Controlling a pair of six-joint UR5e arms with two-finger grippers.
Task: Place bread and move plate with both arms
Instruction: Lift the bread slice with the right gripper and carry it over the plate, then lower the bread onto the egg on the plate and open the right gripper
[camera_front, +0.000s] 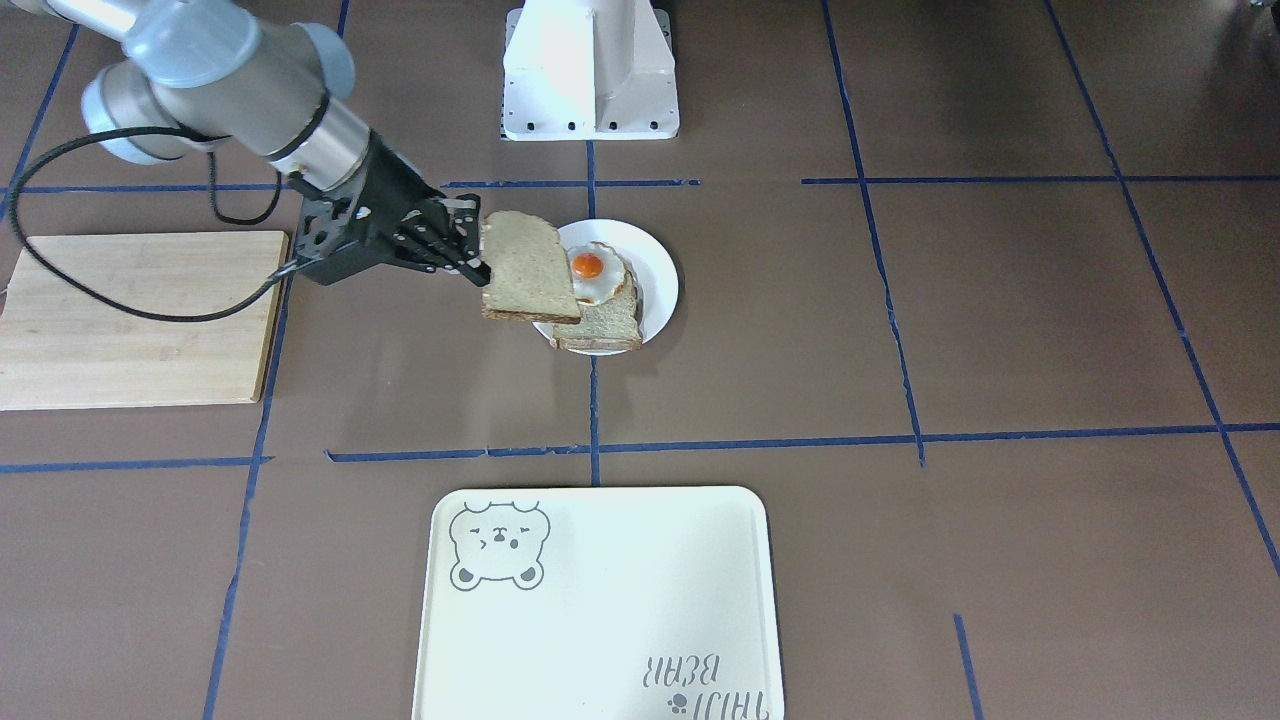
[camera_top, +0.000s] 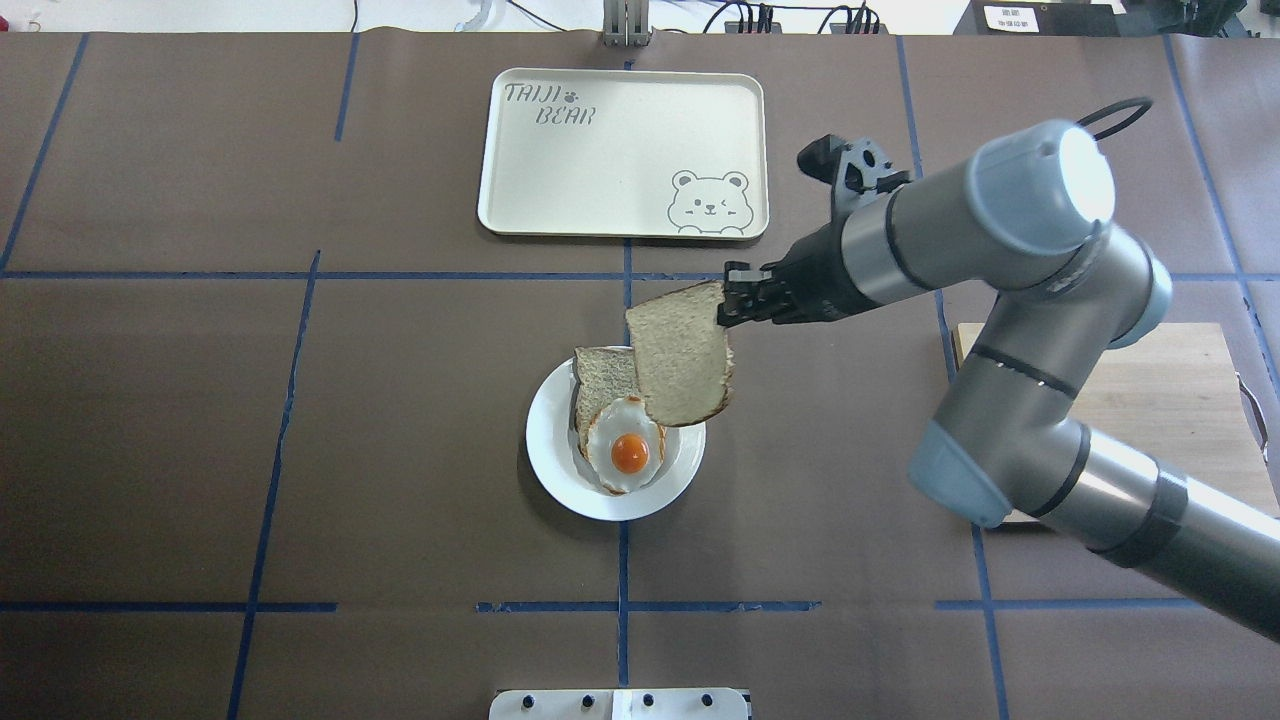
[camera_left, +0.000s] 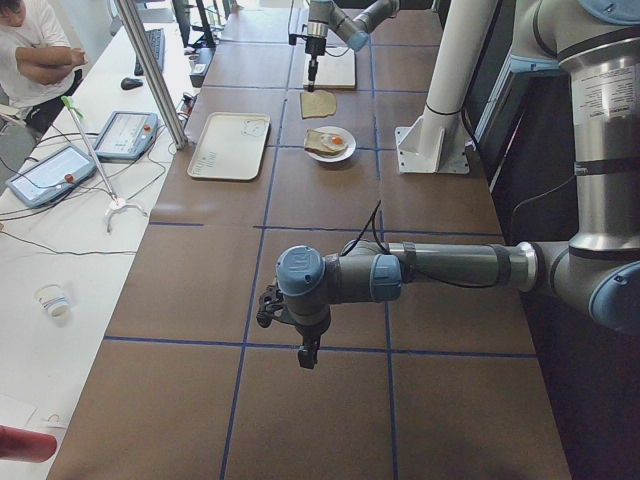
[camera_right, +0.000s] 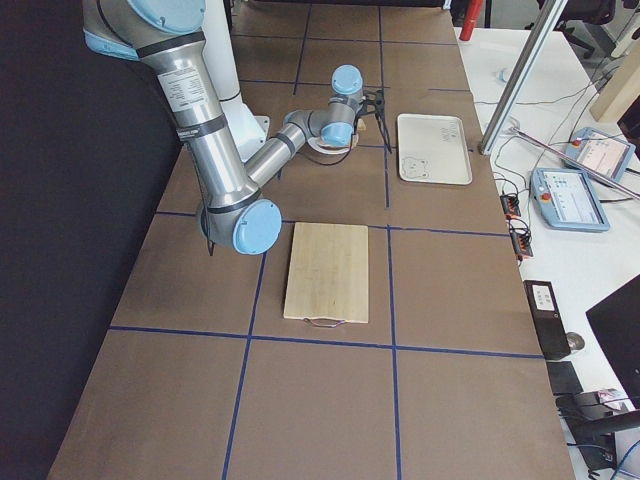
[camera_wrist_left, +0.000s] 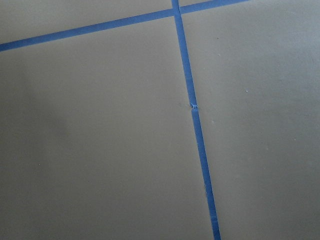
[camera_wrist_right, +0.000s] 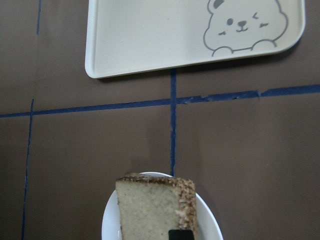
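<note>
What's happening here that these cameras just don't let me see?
- left gripper: seen only in the left side view, too small to tell open or shut.
- bottom slice: mostly covered by the egg and the held bread.
- tray: cut off by the front view's bottom edge.

Under our right jaws and gripped bread (camera_top: 680, 360) sit plate (camera_top: 555, 480), lower slice (camera_top: 603, 372) and fried egg (camera_top: 628, 452); worktop (camera_top: 400, 420) either side lies open, tray (camera_top: 600, 170) ahead.
</note>
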